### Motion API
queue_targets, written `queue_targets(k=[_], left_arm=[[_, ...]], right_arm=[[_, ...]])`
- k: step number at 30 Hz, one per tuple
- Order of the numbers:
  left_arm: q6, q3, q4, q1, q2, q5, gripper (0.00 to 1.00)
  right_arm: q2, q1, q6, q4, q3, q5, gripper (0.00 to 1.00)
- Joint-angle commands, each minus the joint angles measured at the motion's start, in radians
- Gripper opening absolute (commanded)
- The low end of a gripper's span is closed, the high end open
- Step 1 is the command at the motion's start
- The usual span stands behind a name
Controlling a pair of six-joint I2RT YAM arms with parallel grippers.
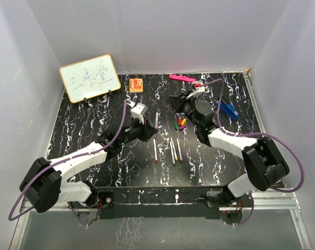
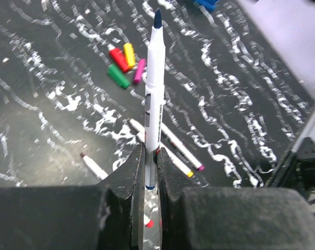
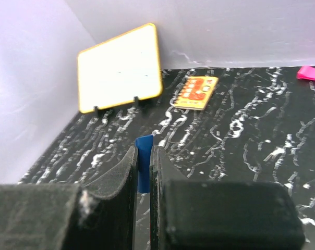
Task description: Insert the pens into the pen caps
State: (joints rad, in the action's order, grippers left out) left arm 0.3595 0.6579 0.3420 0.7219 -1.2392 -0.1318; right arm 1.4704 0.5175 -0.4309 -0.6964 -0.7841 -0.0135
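Observation:
My left gripper (image 2: 149,156) is shut on the lower end of a white pen with a blue tip (image 2: 154,99), which stands upright out of the jaws; it shows in the top view too (image 1: 156,121). My right gripper (image 3: 143,153) is shut on the blue cap (image 3: 144,161), held above the table towards the back middle (image 1: 177,102). The red cap (image 2: 119,59), yellow cap (image 2: 129,54), purple cap (image 2: 140,70) and green cap (image 2: 118,76) lie clustered on the table (image 1: 181,124). Three pens (image 1: 173,151) lie side by side mid-table; a red-tipped one lies under my left gripper.
A whiteboard (image 1: 89,78) stands at the back left with an orange card (image 1: 136,84) beside it. A flat pink bar (image 1: 181,77) lies at the back edge. A larger blue object (image 1: 229,110) sits at the right. White walls enclose the black marbled table (image 1: 84,130).

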Motion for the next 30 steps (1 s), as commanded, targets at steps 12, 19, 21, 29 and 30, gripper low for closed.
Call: queue_targets(k=[12,19,21,29,30], left_arm=[[0.188,0.03,0.327,-0.001,-0.114,-0.202,0.0],[0.192,0.059,0.322,-0.001,-0.12,-0.22,0.0],[0.193,0.062,0.324,-0.001,-0.12,-0.22,0.0],[0.18,0.066,0.314,-0.002,-0.109,-0.203,0.0],[0.176,0.066,0.311,-0.002,-0.107,-0.198,0.0]], right_arm=[[-0.007,0.001,-0.249,-0.595,0.139,-0.144,0.0],[0.01,0.001,-0.281,-0.636,0.154,-0.178,0.0],[0.014,0.001,-0.282,-0.637,0.156,-0.182,0.0],[0.011,0.001,-0.277,-0.614,0.161,-0.192,0.0],[0.011,0.001,-0.275,-0.61,0.161,-0.192,0.0]])
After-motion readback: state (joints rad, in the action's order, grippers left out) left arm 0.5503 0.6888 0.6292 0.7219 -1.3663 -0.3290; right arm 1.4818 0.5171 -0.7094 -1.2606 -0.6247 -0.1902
